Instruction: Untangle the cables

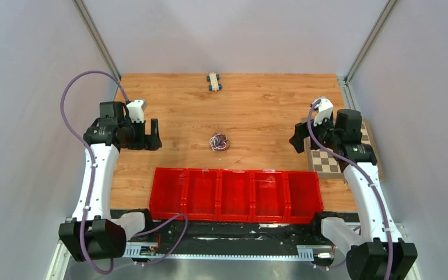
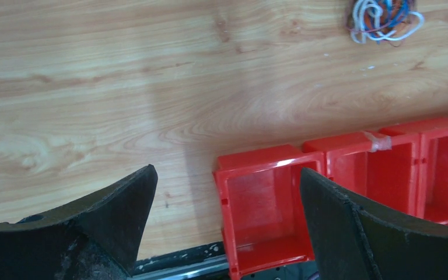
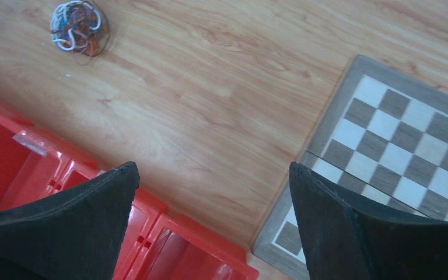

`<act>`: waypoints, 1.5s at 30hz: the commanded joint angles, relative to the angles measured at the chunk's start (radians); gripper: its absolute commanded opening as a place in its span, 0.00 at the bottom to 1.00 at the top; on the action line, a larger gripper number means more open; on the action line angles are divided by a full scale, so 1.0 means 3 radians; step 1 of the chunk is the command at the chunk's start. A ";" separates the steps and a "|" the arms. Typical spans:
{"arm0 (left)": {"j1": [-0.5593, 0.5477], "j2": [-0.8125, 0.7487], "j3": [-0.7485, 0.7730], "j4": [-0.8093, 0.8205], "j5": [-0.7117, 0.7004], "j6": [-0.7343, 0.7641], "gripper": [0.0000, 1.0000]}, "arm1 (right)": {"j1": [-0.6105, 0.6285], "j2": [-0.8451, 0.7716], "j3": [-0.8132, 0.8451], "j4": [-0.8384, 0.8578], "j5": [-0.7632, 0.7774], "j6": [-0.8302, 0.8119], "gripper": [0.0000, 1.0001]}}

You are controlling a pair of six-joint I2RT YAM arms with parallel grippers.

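Not started: cables (image 1: 219, 142) sit as one multicoloured knot on the desk (image 1: 268, 116), left jaws and right jaws wide open, empty, well apart from it

Your left end effector (image 1: 153, 135) hovers at nine o'clock and your right end effector (image 1: 297, 137) at three o'clock, both facing inward, jaws parted wide.
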 commanded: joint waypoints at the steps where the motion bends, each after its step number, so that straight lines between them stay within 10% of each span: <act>1: -0.0017 0.0046 -0.0071 0.0199 0.0746 0.0005 1.00 | -0.0007 0.0230 0.0257 -0.0207 -0.0432 -0.0100 1.00; 17: -0.0673 0.1037 -0.0684 0.2274 0.1677 -0.1270 1.00 | 0.0634 0.1700 0.0606 0.0432 -0.0964 0.0426 0.99; 31: -0.0908 0.2451 -0.0244 0.3125 0.1793 -0.1694 0.62 | 0.1319 0.3651 0.1694 0.1115 -0.1191 0.1257 0.78; 45: -0.1081 0.2799 -0.0272 0.3570 0.1939 -0.2028 0.40 | 0.1591 0.4096 0.1826 0.1406 -0.1251 0.1458 0.46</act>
